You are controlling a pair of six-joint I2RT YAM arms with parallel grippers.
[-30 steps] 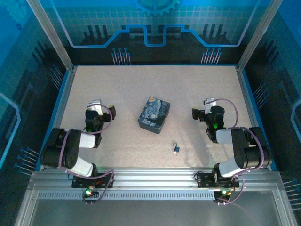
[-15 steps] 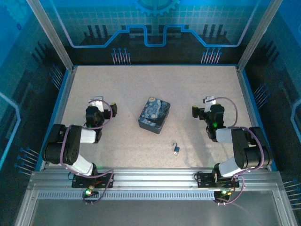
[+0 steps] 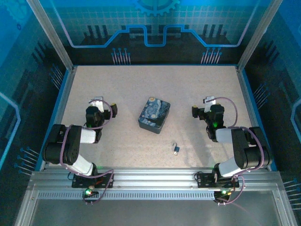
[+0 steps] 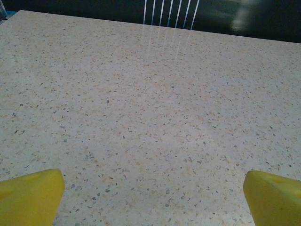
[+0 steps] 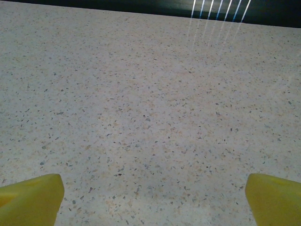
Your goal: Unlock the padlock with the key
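The tiny padlock (image 3: 176, 149), dark bluish with a thin silvery shackle, lies on the speckled table in front of the tin, between the two arms. I cannot make out the key as a separate thing at this size. My left gripper (image 3: 100, 108) hovers left of the tin, well away from the padlock. In the left wrist view it (image 4: 153, 200) is open, with yellow fingertips (image 4: 30, 195) at the bottom corners and only bare table between them. My right gripper (image 3: 207, 110) sits to the tin's right, up and right of the padlock. It (image 5: 153, 200) is also open on bare table.
A blue painted rectangular tin box (image 3: 154, 115) stands at the table's middle, between the grippers. Raised blue-edged walls (image 3: 63, 94) border the speckled table on the left, right and back. The arm bases sit on the metal rail (image 3: 155, 176) at the near edge.
The left arm moved only very slightly a second ago, then held still. The right arm and padlock have not moved.
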